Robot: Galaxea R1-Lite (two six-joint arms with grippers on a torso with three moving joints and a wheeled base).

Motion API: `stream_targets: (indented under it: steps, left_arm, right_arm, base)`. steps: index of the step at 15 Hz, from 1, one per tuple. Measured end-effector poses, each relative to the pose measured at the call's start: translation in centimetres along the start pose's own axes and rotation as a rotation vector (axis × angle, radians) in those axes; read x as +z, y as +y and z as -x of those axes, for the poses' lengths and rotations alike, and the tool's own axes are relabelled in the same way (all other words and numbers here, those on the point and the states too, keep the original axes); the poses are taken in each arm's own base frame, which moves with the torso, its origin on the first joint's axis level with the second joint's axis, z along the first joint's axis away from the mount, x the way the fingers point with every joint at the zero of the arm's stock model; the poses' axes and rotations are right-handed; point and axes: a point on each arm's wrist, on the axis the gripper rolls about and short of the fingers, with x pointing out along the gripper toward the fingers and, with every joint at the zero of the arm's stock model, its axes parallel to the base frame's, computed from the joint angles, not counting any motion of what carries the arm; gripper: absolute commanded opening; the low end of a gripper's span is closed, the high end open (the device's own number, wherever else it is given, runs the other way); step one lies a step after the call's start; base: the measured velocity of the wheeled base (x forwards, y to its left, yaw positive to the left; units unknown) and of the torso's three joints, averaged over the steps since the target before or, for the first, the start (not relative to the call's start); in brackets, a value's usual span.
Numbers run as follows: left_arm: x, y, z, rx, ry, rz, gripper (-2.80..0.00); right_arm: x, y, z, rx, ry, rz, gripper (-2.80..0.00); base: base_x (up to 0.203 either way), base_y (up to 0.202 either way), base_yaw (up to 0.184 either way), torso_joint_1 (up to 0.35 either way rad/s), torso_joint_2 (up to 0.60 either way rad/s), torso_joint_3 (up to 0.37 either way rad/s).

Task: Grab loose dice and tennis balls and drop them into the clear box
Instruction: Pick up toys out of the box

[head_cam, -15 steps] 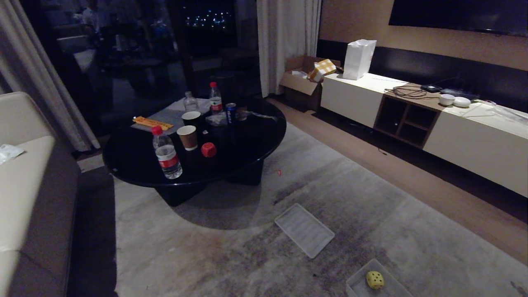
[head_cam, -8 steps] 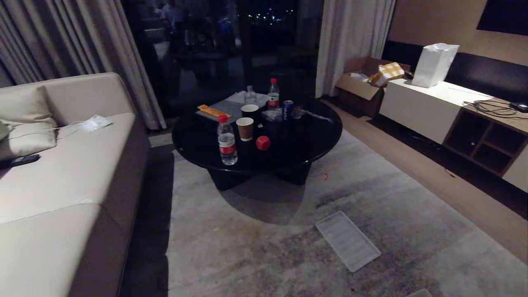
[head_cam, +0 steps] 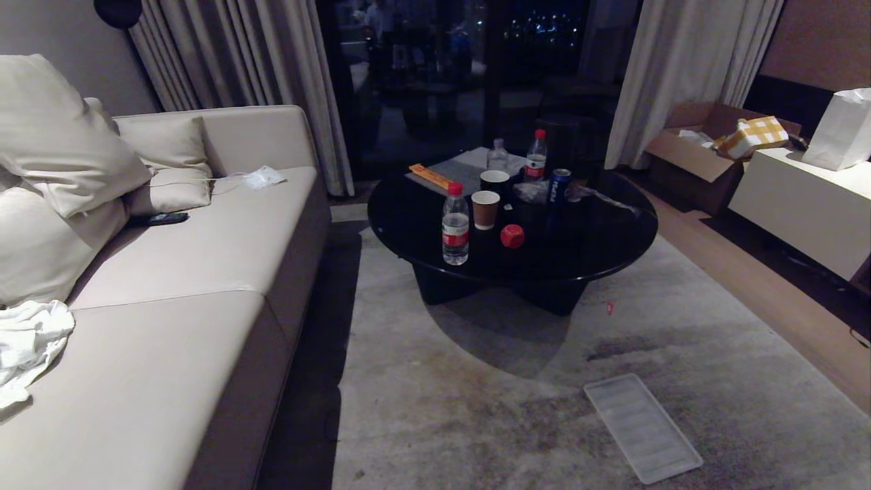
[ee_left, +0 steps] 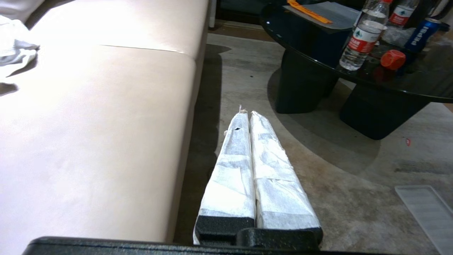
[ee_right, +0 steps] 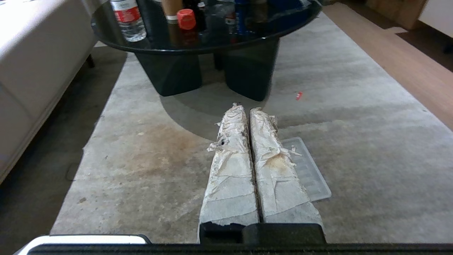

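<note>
Both tools, left tool [ee_left: 247,115] and right tool [ee_right: 244,109], hang clenched and empty above the rug; a red die [head_cam: 512,236] sits mid-worktop [head_cam: 612,231], risking knocked neighbouring bottle [head_cam: 455,223] and cup [head_cam: 485,209]; clear box unseen.

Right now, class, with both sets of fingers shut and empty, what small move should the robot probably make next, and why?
Probably roll toward the black table: a red die sits there to the right of the cup and bottle, out of reach. The left gripper and right gripper hold nothing. No clear box shows.

Both tools [ee_left: 249,113] wear white wrap (right one [ee_right: 244,108] frayed, stained).
</note>
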Motion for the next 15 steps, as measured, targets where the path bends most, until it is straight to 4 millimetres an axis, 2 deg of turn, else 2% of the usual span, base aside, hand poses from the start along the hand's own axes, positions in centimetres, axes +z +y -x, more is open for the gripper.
stream_targets:
  steps: [9, 15]
  left_arm:
    - [0.00, 0.00, 0.00, 0.000, 0.000, 0.001, -2.80]
    - [0.00, 0.00, 0.00, 0.000, 0.000, 0.002, -2.80]
  right_arm:
    - [0.00, 0.00, 0.00, 0.000, 0.000, 0.000, -2.80]
    - [0.00, 0.00, 0.00, 0.000, 0.001, -0.001, -2.80]
  base:
    - [0.000, 0.000, 0.000, 0.000, 0.00, 0.000]
    - [0.162, 0.000, -0.001, 0.001, 0.00, 0.002]
